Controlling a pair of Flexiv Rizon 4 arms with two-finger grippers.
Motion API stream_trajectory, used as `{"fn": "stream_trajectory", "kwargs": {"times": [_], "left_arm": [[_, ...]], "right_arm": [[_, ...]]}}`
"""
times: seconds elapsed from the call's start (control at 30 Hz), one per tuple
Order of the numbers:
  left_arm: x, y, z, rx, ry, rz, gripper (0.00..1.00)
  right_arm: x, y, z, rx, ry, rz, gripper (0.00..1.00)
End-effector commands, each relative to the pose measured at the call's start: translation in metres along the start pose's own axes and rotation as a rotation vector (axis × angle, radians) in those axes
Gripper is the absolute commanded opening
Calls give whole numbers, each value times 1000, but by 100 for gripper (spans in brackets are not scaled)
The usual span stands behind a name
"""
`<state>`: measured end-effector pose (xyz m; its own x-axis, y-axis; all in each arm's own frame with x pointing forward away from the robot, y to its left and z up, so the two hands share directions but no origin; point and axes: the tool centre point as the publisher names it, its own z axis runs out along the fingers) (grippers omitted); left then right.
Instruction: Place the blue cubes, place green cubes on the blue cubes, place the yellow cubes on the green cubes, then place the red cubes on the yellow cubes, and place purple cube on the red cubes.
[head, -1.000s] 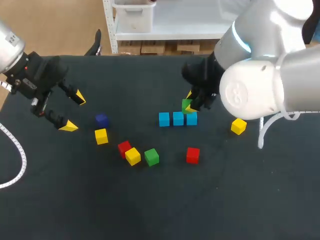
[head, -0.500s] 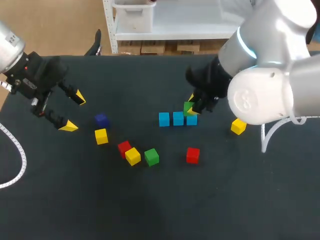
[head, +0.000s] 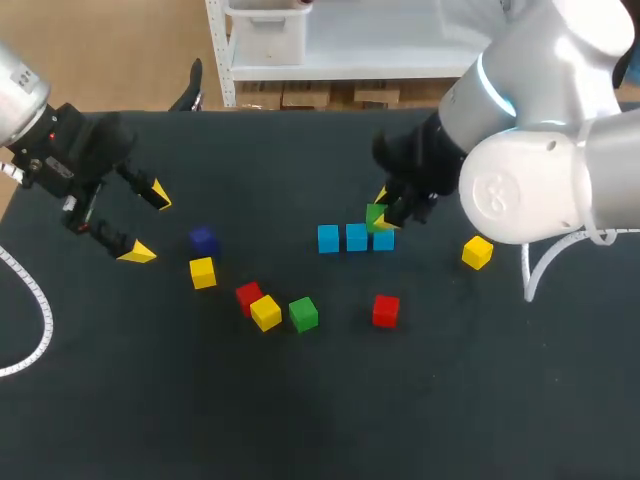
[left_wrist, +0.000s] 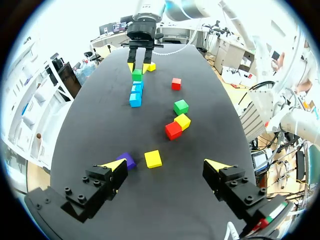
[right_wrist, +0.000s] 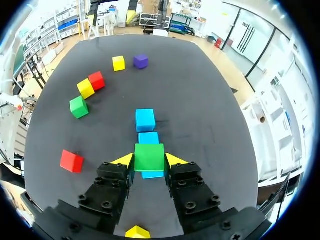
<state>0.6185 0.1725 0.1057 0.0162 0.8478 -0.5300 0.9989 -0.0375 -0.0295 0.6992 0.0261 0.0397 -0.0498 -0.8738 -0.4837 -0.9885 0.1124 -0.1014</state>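
right gripper closed on a green cube, one yellow tip on each side face, cube square between them; directly under it is the nearest blue cube, only a sliver of blue showing at the green's gripper-side edge; can't tell whether green is already seated on blue or just above it, and the head view doesn't settle it; the row of three blues runs straight ahead of the gripper: middle blue cube a small gap beyond the nearest one, far blue cube just beyond; the fingers close across the row axis, so opening them should clear the neighbour; my read: next is a straight lower-and-release, with no shift along the row needed; second green cube lies loose, well off to the side of the row, next to a yellow and a red; left gripper wide open and empty over the far end of the worktop, purple cube just ahead of it; right arm is clearly the nearer one to the row.
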Motion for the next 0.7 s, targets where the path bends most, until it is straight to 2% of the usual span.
{"fn": "stream_trajectory", "kwargs": {"times": [0.03,0.7], "left_arm": [[1,0,0,-1,-3,3,100],[1,0,0,-1,-3,3,100]], "right_arm": [[1,-3,3,-14,-10,-4,0],[1,-3,8,-38,-5,-25,0]]}}
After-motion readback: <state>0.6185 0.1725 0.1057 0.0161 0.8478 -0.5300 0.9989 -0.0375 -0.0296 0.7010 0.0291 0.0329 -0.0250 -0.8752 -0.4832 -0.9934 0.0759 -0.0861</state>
